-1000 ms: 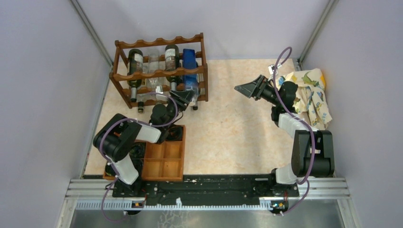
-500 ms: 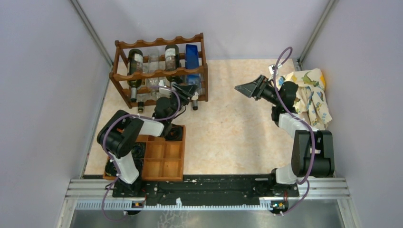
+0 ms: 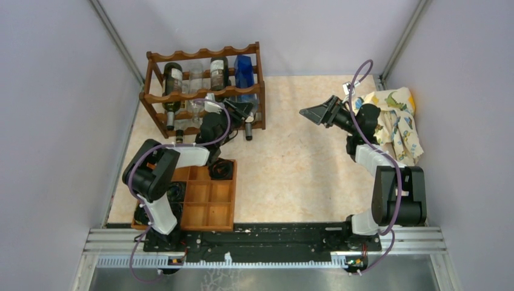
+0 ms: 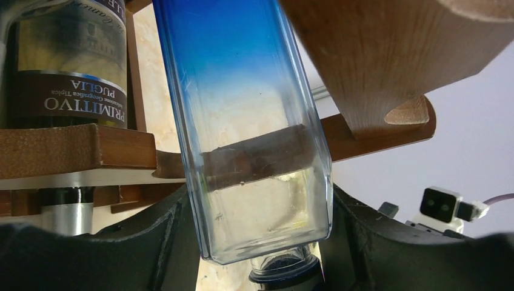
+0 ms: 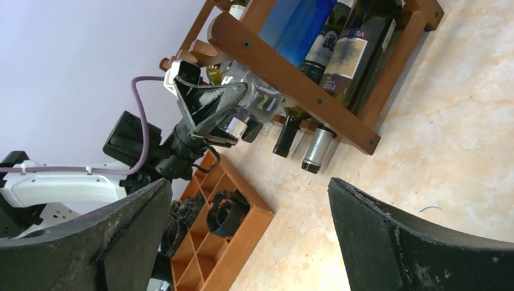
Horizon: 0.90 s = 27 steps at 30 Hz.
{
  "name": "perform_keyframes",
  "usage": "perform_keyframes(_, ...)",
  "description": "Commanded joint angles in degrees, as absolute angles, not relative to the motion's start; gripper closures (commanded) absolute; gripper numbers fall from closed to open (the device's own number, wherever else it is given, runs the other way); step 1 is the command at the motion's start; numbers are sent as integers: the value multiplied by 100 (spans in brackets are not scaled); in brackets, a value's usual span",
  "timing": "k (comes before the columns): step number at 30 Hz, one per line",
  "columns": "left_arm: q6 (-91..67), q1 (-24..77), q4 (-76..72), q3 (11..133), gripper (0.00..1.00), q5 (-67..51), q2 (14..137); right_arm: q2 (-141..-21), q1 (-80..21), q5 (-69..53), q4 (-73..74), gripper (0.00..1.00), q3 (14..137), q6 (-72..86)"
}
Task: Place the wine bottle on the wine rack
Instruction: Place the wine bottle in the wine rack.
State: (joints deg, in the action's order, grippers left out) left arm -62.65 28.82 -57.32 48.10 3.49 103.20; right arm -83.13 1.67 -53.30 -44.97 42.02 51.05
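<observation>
Table (image 3: 291, 170): rack (image 3: 206, 93) stands at far L corner, tray (image 3: 233, 194) near L base, cloth (image 3: 397, 118) at far R.

Rack: several bottles lie in the tiers. The blue square bottle (image 4: 242, 121) lies in the R-most slot below the top rails, body across the front rail (image 4: 79, 151), just beside a dark bottle (image 4: 66, 91). Neck end overhangs the rail toward the arm.

L claw (image 3: 237, 111): clamped on the bottle's shoulder end, a finger tight on each side. Bottle carried partly by the rail, partly by the claw.

R claw (image 3: 306, 113): jaws wide apart, nothing in them, hanging mid-table, well apart from the rack.

Status: insertion nearly complete, release pending. Can't tell if the far end rests on the back rail.

Risks:
- Early release w/ far end unseated: bottle tips or slides out neck-first.
- Flat sides in a rounded scallop: may rock, knock the dark bottle.
- Fingers sit close under the rail: could snag on pull-back and drag the rack.
</observation>
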Motion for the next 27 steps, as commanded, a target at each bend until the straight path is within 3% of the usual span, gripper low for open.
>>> perform_keyframes(1, -6016, 2847, -5708, 5120, 95, 386, 9973, -8282, 223, -5396, -4878, 2, 4359, 5036)
perform_keyframes(8, -6329, 2848, -5315, 5052, 77, 461, 9977, -8272, 220, -5396, -4882, 2, 4351, 5042)
perform_keyframes(17, -6018, 2856, -3934, 5392, 76, 912, 9753, -8254, 223, -5412, -4869, 2, 4333, 5036)
perform_keyframes(27, -5660, 2857, -3438, 5521, 71, 1040, 9730, -8254, 227, -5422, -4843, 2, 4315, 5019)
